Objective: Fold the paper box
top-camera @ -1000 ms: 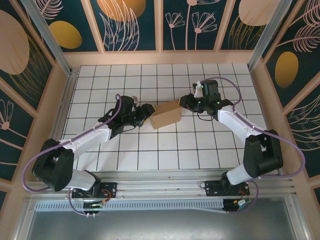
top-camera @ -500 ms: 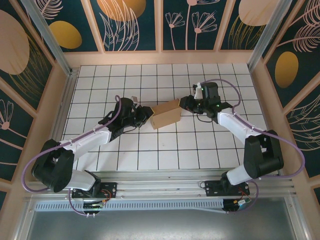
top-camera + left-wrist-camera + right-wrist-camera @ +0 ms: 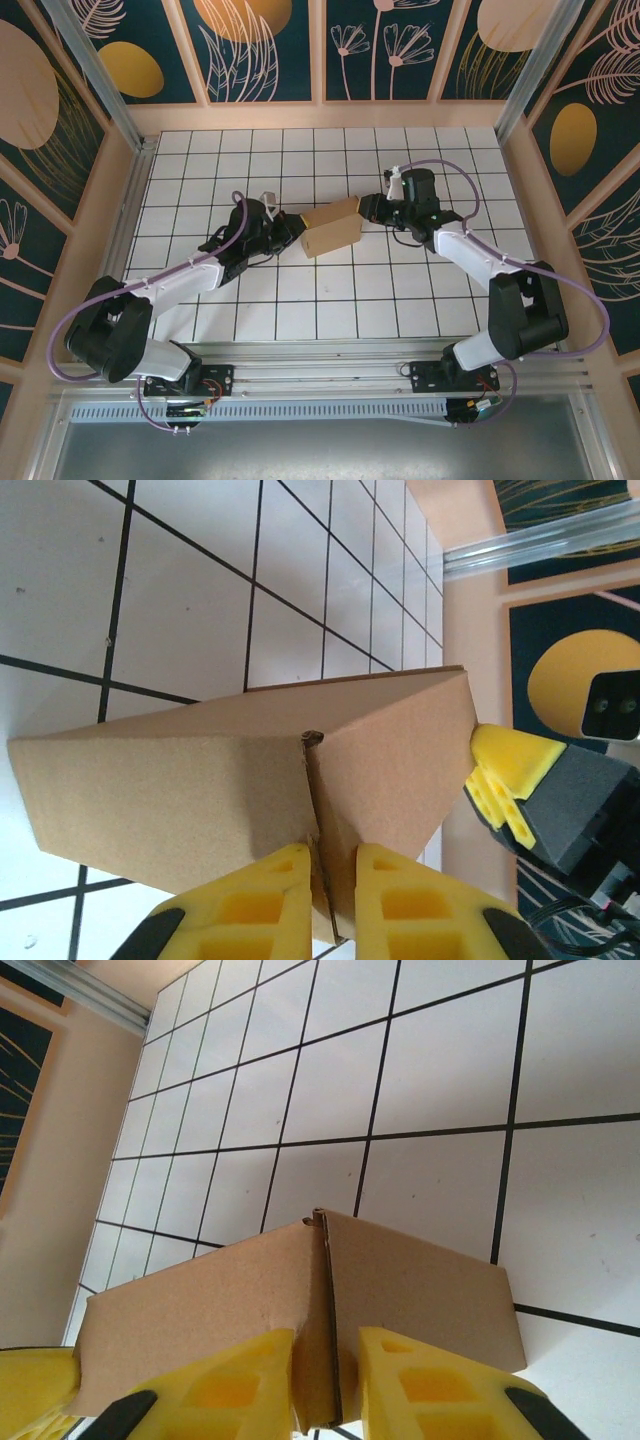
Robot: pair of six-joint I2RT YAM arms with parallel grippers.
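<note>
Grip is now two-sided: left jaws have just clamped the paper box [image 3: 332,229] at its end seam, right jaws stay clamped opposite; folding can likely proceed.

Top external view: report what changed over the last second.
The left gripper closed its fingers on the left end of the paper box and took hold of it. Before that its fingers stood apart beside that end. The right gripper stays clamped on the box's right end, and the box has hardly shifted.
</note>
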